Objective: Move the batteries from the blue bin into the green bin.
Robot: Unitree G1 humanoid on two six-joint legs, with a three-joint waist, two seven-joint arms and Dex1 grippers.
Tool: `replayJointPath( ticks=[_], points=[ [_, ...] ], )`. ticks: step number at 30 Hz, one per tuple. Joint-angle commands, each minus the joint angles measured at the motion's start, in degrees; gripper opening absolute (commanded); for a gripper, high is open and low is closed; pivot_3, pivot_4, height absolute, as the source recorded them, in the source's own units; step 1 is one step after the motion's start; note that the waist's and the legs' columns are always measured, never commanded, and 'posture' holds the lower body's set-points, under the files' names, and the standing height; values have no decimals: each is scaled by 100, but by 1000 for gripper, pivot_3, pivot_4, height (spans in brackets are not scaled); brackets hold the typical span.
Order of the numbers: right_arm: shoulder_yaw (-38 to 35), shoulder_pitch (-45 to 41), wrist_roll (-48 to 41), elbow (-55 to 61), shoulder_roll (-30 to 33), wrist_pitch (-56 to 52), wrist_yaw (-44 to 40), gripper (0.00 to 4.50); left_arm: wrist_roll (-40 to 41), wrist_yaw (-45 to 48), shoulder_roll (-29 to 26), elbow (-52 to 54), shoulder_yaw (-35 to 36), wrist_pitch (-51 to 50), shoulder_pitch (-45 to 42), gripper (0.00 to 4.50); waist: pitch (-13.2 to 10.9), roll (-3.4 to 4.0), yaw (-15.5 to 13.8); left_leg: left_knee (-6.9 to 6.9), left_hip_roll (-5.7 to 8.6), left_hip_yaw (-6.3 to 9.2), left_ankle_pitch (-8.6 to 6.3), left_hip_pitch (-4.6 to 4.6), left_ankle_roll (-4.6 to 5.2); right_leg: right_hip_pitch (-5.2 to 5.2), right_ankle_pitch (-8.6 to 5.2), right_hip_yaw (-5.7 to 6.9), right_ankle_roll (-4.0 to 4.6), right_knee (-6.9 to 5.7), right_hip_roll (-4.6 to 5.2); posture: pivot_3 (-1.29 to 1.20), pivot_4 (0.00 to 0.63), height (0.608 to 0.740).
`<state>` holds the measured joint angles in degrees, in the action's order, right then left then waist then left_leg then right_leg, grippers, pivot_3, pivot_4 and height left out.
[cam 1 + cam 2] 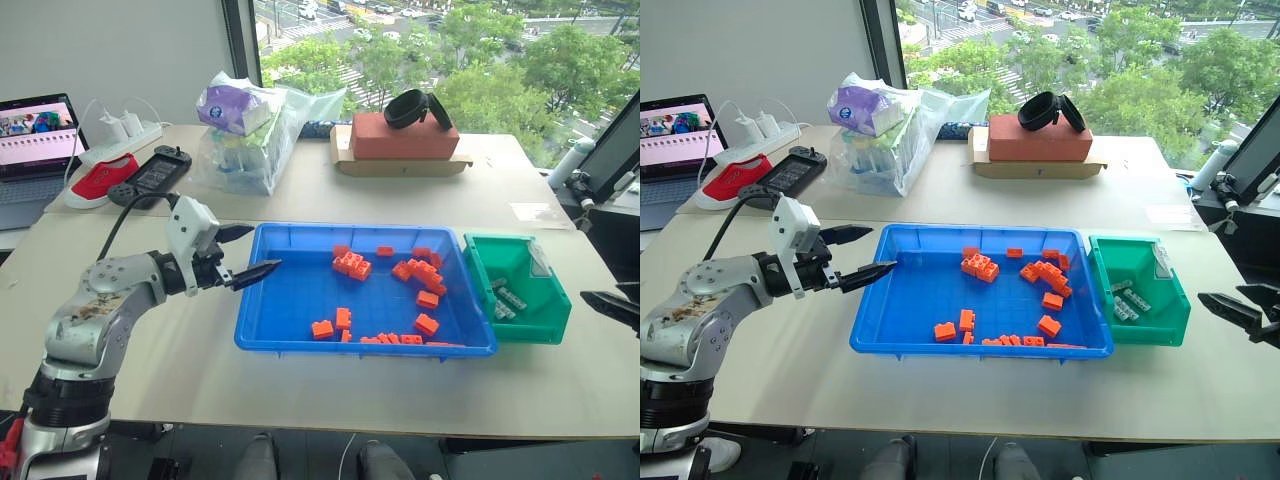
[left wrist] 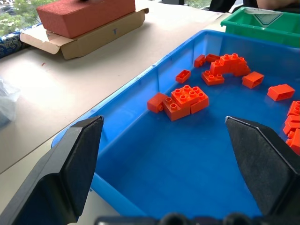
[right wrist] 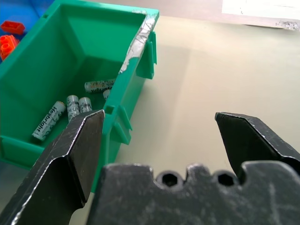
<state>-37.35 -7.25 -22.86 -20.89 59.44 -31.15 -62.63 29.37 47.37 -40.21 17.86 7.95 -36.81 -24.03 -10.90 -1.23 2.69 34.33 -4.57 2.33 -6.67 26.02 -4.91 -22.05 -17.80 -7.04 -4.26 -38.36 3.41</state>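
Right eye view: right pincer (image 1: 1238, 312) half cropped

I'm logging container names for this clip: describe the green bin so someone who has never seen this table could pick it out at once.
Start from the wide blue bin in the middle of the pale table. The green bin sits tight against its side nearest the right gripper, with batteries lying inside. Unlike the shallow blue tray of orange bricks, it is small, deep, slope-walled, with a clear tab on its rim.

Silver-white batteries (image 3: 70, 110) flat inside green bin (image 1: 545, 310), beside blue bin (image 1: 262, 330)
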Motion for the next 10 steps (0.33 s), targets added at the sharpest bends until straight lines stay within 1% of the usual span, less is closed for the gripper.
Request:
replayJointPath(
  ticks=[1,8,10],
  points=[
    [-136,-7,-129,23,121,345,-122,4422,136,-125,-63,249,114,-175,-9,4500,0,0,14,0,0,0,0,-1,0,0,0,0,0,0,-1,0,150,740],
    [-58,64,-199,92,146,442,-265,4422,153,-145,-57,247,82,-240,1,4500,0,1,0,-1,0,0,0,-3,0,1,0,-1,0,-2,-1,0,150,740],
    [-26,69,-191,85,141,467,-282,4422,325,-25,-136,283,60,-482,8,4500,0,0,-2,-1,0,0,0,-3,0,1,0,-1,0,-2,-1,0,150,740]
  ],
)
